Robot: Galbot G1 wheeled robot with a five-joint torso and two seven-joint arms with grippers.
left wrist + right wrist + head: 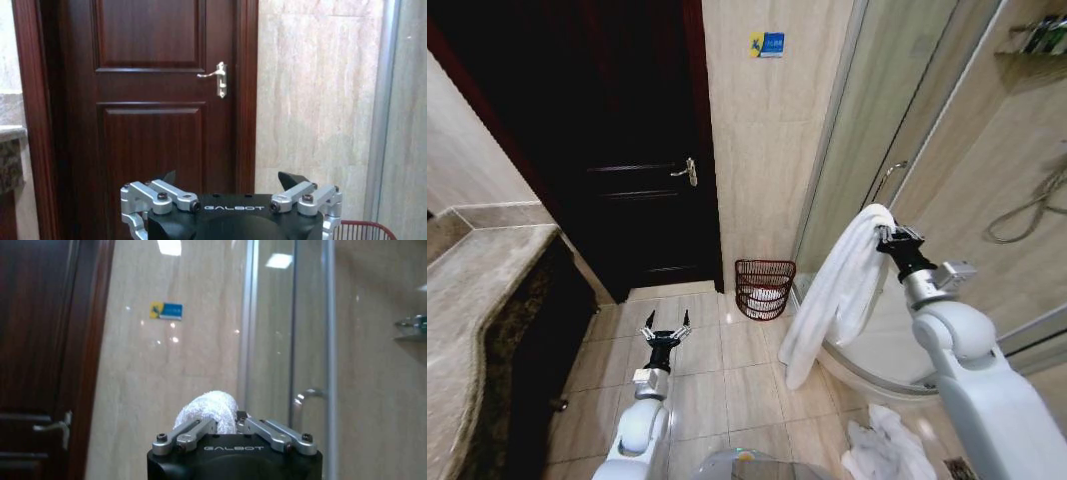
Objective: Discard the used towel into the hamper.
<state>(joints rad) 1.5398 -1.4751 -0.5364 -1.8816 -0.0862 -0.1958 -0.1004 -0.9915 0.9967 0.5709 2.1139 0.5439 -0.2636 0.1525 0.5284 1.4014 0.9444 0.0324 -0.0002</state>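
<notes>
Head view: your hamper [765,288] sits on the floor tiles against the beige wall, between the dark door [617,150] and the glass shower enclosure [897,130]; something white already lies inside it. The used towel [837,290] hangs with its long axis vertical, draped over the right gripper [889,238], which is clamped on its top fold up by the shower glass. From that gripper the hamper lies lower, toward the robot's left and nearer the wall, so I'd judge the drop needs a leftward, downward carry. The towel's loose tail ends near floor level, just beside the hamper's right side. The left gripper [666,331] hovers well above the tiles near the hamper's left side, jaws spread wide and empty. More white cloth [882,450] lies on the floor near the right arm.
</notes>
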